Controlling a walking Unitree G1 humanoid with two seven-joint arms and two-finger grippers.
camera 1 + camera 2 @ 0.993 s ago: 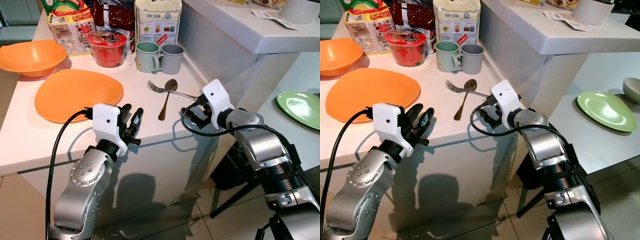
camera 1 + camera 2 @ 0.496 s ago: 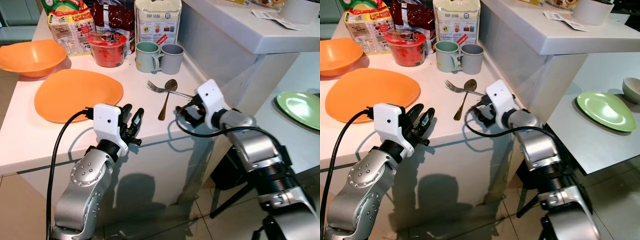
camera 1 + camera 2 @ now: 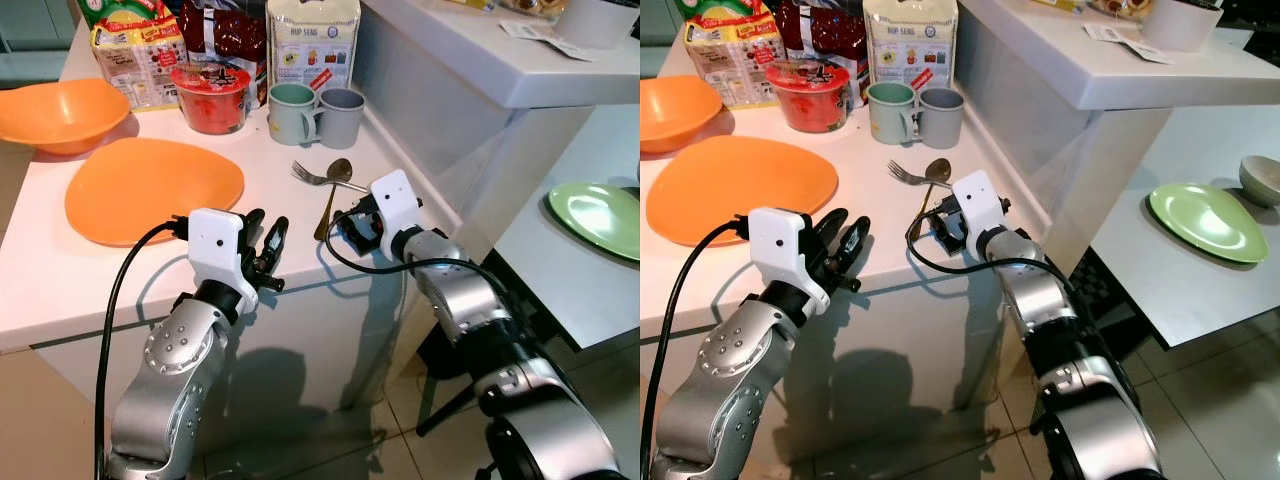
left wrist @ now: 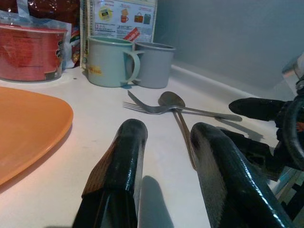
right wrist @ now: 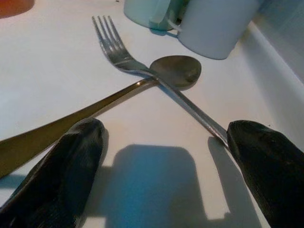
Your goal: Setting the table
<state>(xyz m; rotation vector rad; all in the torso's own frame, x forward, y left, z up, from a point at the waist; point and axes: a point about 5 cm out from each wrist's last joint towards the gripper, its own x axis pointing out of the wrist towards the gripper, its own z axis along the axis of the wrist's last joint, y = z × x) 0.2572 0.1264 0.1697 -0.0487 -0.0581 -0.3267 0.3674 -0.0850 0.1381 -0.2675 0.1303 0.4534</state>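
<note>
A steel fork (image 3: 318,179) and a spoon (image 3: 338,172) lie crossed on the white counter (image 3: 300,255), just in front of two mugs. My right gripper (image 3: 346,220) is open and low over the counter at their handle ends. In the right wrist view the fork (image 5: 124,61) runs towards one finger and the spoon (image 5: 175,71) handle towards the other, with the right gripper (image 5: 164,147) holding nothing. My left gripper (image 3: 263,233) hovers open at the counter's front edge, right of the orange plate (image 3: 150,185).
An orange bowl (image 3: 55,110), a red noodle cup (image 3: 210,95), food packets, a green mug (image 3: 293,110) and a grey mug (image 3: 342,112) stand at the back. A raised ledge (image 3: 470,60) borders the right. A lower table holds a green plate (image 3: 598,215).
My right gripper has moved left across the counter edge to the handle ends of the fork and spoon. The left arm has stayed put.
</note>
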